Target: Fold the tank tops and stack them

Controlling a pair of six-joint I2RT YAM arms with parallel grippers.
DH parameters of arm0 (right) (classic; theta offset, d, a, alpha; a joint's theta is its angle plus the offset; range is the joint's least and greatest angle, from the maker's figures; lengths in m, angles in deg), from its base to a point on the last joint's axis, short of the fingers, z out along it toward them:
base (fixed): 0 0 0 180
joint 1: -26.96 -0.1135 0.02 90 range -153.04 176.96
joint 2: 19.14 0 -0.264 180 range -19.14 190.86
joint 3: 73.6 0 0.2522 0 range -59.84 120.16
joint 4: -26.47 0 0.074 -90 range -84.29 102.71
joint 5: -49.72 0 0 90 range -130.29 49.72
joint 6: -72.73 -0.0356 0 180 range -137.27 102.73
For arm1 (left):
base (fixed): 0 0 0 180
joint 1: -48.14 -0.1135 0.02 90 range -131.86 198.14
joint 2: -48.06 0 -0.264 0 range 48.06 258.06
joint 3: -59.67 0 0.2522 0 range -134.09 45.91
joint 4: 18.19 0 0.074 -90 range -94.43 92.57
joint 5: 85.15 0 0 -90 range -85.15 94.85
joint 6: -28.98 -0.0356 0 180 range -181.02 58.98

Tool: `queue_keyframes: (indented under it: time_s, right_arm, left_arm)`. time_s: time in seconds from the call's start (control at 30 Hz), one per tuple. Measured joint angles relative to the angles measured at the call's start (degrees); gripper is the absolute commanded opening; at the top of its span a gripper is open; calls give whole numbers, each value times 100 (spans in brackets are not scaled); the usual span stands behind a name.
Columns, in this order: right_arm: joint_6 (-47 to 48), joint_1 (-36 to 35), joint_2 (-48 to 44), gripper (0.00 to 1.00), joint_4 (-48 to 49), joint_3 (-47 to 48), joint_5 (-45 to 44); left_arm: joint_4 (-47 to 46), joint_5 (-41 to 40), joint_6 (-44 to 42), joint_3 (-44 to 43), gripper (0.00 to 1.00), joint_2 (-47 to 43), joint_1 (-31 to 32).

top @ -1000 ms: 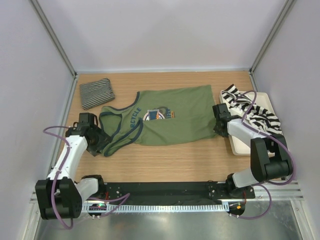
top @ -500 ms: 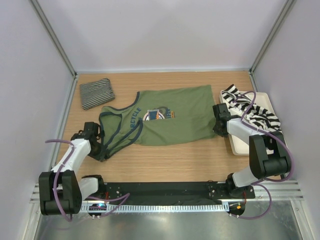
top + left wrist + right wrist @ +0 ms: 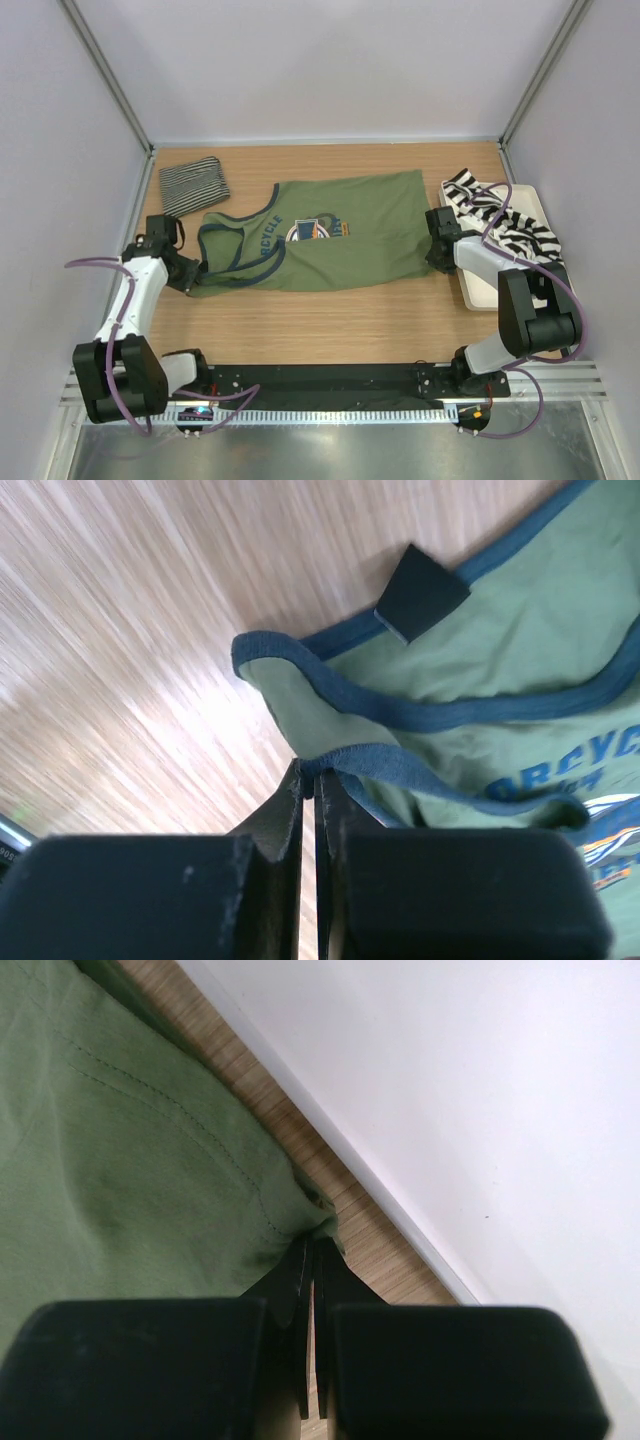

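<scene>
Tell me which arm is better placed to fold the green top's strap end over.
Left. The left gripper is shut on a strap of the green tank top; the right gripper pinches its hem corner beside the tray.

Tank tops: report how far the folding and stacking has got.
Done: the fine pinstriped black-and-white top lies folded at far left. In hand: the printed olive green tank top, partly folded, left gripper shut on its strap and right gripper on its hem corner. Left: the broad-striped top, crumpled on the cream tray; nothing stacked.
</scene>
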Motion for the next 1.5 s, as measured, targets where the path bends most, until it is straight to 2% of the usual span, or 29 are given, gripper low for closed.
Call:
queue_keyframes:
  time_s: [0.27, 0.63, 0.7, 0.73, 0.77, 0.8, 0.83, 0.93, 1.1, 1.2, 1.23, 1.33, 1.5]
  right_arm:
    - [2, 11, -2, 1, 20, -22, 2]
    - [2, 11, -201, 1, -17, -186, 70]
    - [0, 11, -269, 1, -83, -232, 90]
    - [0, 11, -299, 1, -125, -249, 94]
    - [0, 11, -328, 1, -153, -267, 101]
    - [-2, 11, -363, 1, -184, -291, 111]
    - [-4, 11, -398, 1, -221, -308, 116]
    - [-9, 11, -557, 1, -310, -367, 146]
    - [-24, 11, -975, 2, -535, -439, 144]
    - [-20, 11, -1110, 13, -605, -439, 105]
    - [-15, 11, -1130, 25, -627, -439, 92]
    - [24, 11, -1130, 41, -710, -439, 46]
    - [140, 11, -1300, 43, -726, -437, 83]
  left_arm:
    - [13, 330, -205, -131, 0, 343, -627]
    - [-179, 511, -262, -822, 1, 1191, -804]
    - [-258, 533, -304, -861, 12, 1351, -811]
    - [-297, 544, -319, -870, 23, 1427, -813]
    - [-306, 551, -354, -885, 46, 1502, -820]
    - [-326, 562, -411, -901, 59, 1574, -828]
    - [-358, 586, -426, -911, 77, 1631, -850]
    - [-483, 601, -444, -911, 91, 1652, -911]
    - [-553, 448, -498, -931, 93, 1519, -933]
    - [-544, 367, -546, -1104, 93, 1453, -970]
    - [-564, 374, -588, -1193, 94, 1453, -988]
    - [-905, 789, -909, -1327, 94, 1453, -1010]
    - [-2050, 1888, -1121, -1093, 90, 1443, -973]
